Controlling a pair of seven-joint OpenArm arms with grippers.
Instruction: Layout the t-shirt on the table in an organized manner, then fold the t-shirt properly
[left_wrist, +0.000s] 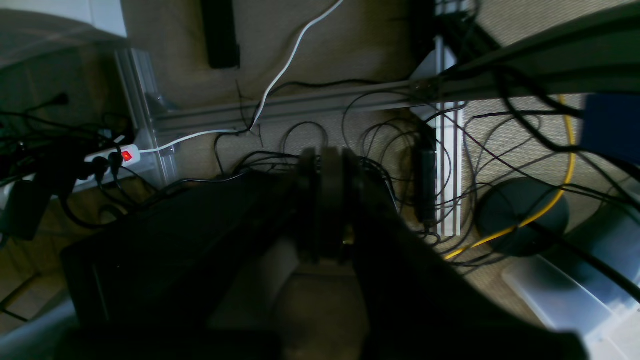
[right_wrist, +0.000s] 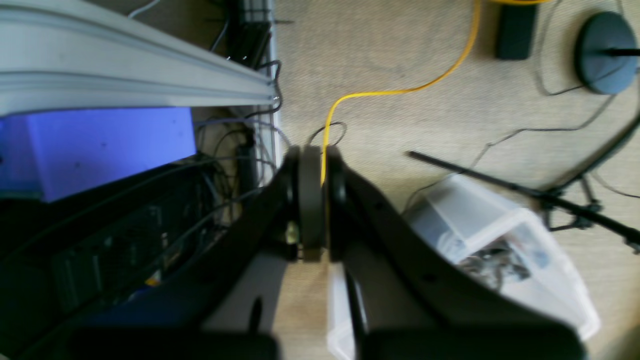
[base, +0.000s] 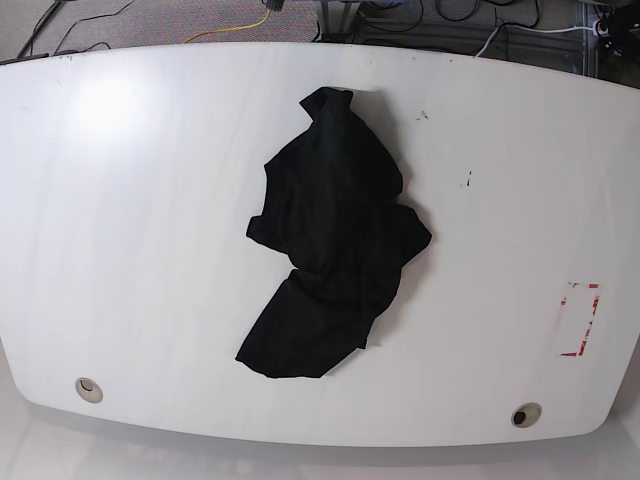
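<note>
The black t-shirt (base: 335, 240) lies crumpled in a heap near the middle of the white table (base: 130, 220) in the base view, with no arm over the tabletop. My left gripper (left_wrist: 327, 165) shows only in the left wrist view, shut with nothing between its fingers, hanging over the floor and its cables. In the right wrist view my right gripper (right_wrist: 312, 165) is likewise shut and empty, above carpet. Neither gripper is near the t-shirt.
A red tape rectangle (base: 578, 320) marks the table's right side. Two grommet holes (base: 88, 389) sit near the front edge. Below the arms are a power strip (left_wrist: 117, 157), a yellow cable (right_wrist: 400, 90), a clear plastic bin (right_wrist: 500, 240) and a round stand base (left_wrist: 520, 215).
</note>
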